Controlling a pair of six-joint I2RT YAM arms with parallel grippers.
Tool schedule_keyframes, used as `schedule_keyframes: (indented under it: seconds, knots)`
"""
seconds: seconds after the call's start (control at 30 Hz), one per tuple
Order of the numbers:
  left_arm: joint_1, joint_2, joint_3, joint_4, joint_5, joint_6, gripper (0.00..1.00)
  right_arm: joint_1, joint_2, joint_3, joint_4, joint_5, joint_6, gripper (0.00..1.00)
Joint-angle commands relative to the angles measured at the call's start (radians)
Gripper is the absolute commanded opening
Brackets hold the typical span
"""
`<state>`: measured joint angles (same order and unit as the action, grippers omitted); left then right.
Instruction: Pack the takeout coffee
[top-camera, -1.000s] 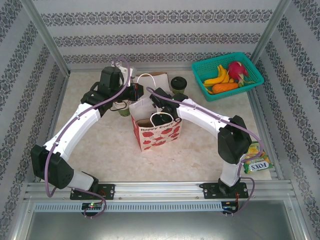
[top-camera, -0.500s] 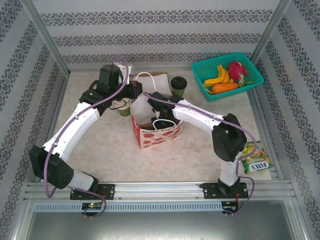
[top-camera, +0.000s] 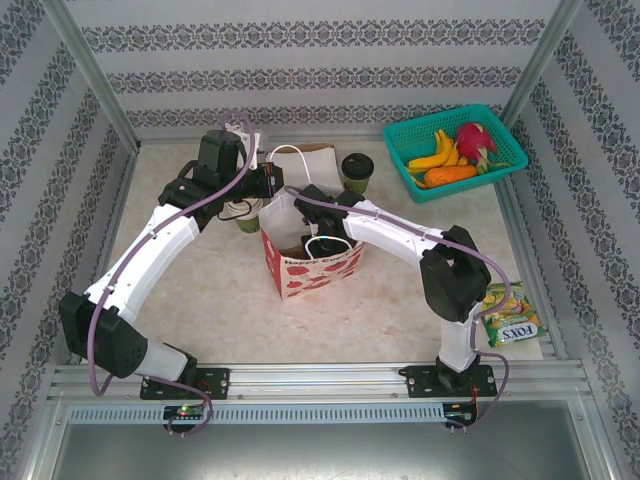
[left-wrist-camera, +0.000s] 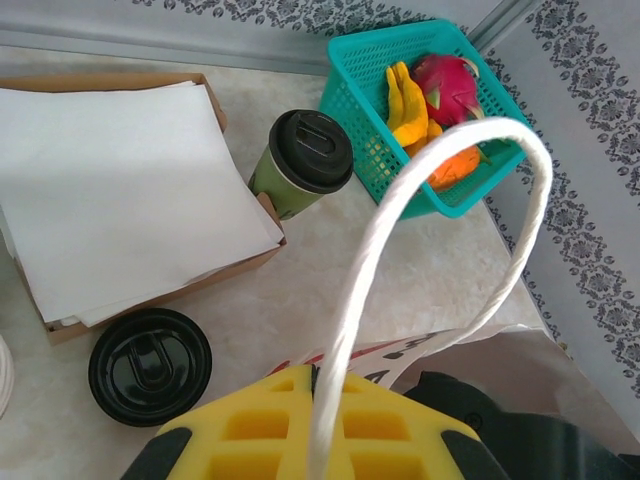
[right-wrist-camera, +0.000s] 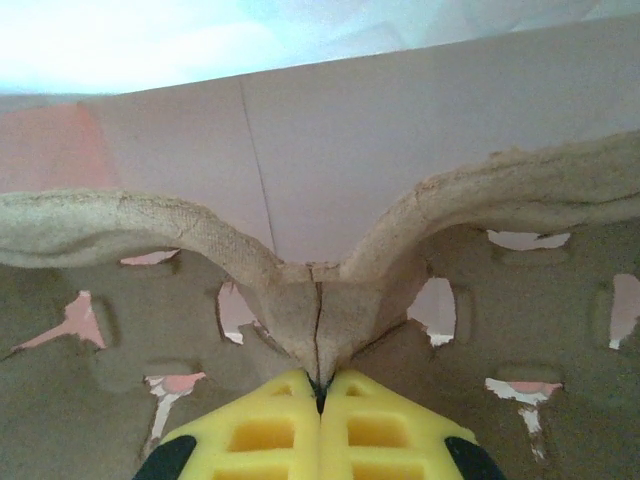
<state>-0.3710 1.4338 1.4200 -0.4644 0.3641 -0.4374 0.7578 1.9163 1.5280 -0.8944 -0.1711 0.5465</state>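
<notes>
Behind the bag (top-camera: 310, 268): takeout coffee (top-camera: 357, 171) is stood upright, lid upward.
Left gripper (left-wrist-camera: 318, 425): clamped on bag handle (left-wrist-camera: 500, 128).
Right gripper (right-wrist-camera: 320, 395): clamped on cup carrier (right-wrist-camera: 520, 335).

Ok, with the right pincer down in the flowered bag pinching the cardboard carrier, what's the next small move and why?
Probably lower the cardboard carrier until it sits flat in the bag. The right pincer is shut on its centre ridge inside the bag, and the left pincer holds the bag's handle up.

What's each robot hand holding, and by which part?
The left gripper pinches the bag handle; the right gripper pinches the middle ridge of the cardboard carrier.
</notes>
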Motion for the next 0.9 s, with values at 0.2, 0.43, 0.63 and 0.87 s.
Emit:
schedule_keyframes:
  seconds: [0.2,0.43,0.63,0.87]
  knots:
    - [0.005,0.000,0.017,-0.033,-0.022,-0.032,0.00,0.012,-0.026,-0.009,0.004,0.040,-0.027,0.19]
    - [0.006,0.000,0.025,-0.034,-0.016,0.002,0.00,0.018,-0.063,0.038,-0.030,0.018,-0.093,0.44]
    - [0.006,0.001,0.033,-0.047,-0.033,0.023,0.00,0.016,-0.082,0.023,-0.048,0.046,-0.148,0.32]
    - [0.006,0.002,0.040,-0.057,-0.031,0.032,0.00,0.014,-0.039,-0.014,-0.052,-0.012,-0.173,0.00]
